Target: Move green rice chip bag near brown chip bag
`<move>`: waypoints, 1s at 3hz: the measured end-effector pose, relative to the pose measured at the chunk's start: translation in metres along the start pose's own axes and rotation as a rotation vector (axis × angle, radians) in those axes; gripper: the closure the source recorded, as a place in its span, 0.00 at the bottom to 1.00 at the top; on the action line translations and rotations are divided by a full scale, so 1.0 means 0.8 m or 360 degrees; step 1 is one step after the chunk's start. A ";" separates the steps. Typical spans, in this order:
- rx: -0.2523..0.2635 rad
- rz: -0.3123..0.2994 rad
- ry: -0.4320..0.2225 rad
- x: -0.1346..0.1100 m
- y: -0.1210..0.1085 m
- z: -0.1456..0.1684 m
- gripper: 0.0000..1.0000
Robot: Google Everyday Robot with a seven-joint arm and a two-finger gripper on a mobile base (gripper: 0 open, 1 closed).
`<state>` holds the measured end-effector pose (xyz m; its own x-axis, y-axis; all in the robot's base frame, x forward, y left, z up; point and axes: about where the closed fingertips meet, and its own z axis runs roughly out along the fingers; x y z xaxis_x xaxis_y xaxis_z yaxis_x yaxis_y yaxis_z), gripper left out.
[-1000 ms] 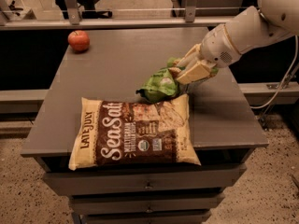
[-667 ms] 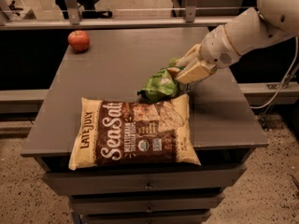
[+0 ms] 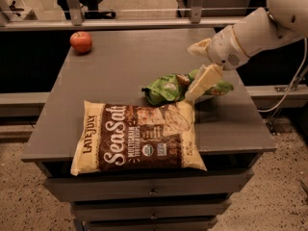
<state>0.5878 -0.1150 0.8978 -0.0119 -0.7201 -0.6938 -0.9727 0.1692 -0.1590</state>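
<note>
We see the green bag (image 3: 166, 88) lying on the grey table (image 3: 125, 57), its lower edge touching or just overlapping the top right corner of the brown bag (image 3: 139, 138). By our reading the placing is as good as done, and the step in hand is letting go cleanly. Our gripper (image 3: 190, 72) sits at the green bag's right end with its two fingers spread apart: one points left above the bag, the other slants down across the bag's right half toward the brown bag's corner. We cannot tell whether that lower finger rests on the crinkled foil or only passes in front of it. To do this well, we judge that the withdrawal should go upward and back to the right, along the arm's own line, rather than sideways, because a light crumpled bag is likely to snag on a finger and get dragged away from its neighbour. The apple (image 3: 81, 42) at the far left corner is well apart and no concern.
</note>
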 end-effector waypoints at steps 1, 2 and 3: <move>0.0021 0.0002 0.0010 0.003 -0.006 -0.009 0.00; 0.0082 0.0011 0.0032 0.010 -0.020 -0.036 0.00; 0.0209 0.0084 0.0036 0.037 -0.045 -0.094 0.00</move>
<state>0.6049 -0.1930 0.9360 -0.0689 -0.7225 -0.6880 -0.9318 0.2929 -0.2144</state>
